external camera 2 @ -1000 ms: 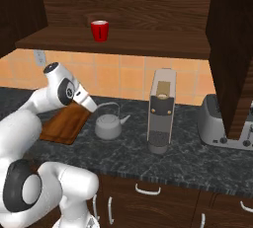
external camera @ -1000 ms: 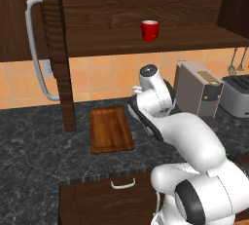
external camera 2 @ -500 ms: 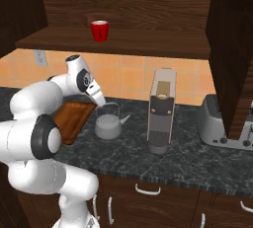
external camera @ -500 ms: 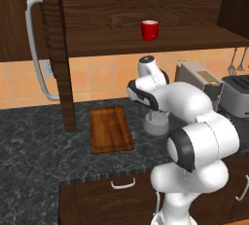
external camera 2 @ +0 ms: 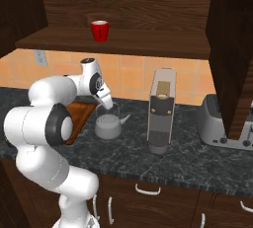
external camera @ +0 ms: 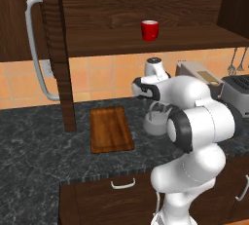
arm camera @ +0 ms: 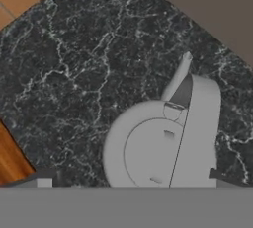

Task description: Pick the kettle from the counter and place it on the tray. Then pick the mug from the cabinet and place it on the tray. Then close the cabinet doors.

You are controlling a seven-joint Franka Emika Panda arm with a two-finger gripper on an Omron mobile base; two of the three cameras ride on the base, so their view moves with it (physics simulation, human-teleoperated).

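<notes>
Kettle (external camera 2: 108, 126) is seen upright on the counter (external camera 2: 197, 158), spout pointing right toward the coffee machine (external camera 2: 161, 110); tray (external camera: 111, 129) lies left. Gripper (external camera 2: 107, 104) is positioned above it; its opening cannot be judged.

Orange tiled wall (external camera: 102, 75), dark lower drawers (external camera 2: 163, 197), coffee machine (external camera 2: 162, 109)

Glossy white arm (external camera: 204, 121), dark joints, maybe grey-tipped gripper (arm camera: 128, 180).

Ahead of me a tall coffee machine (external camera 2: 162, 109) stands beside a grey toaster (external camera 2: 216, 122); utensils (external camera: 236, 62) hang on orange tiles (external camera: 102, 78).
</notes>
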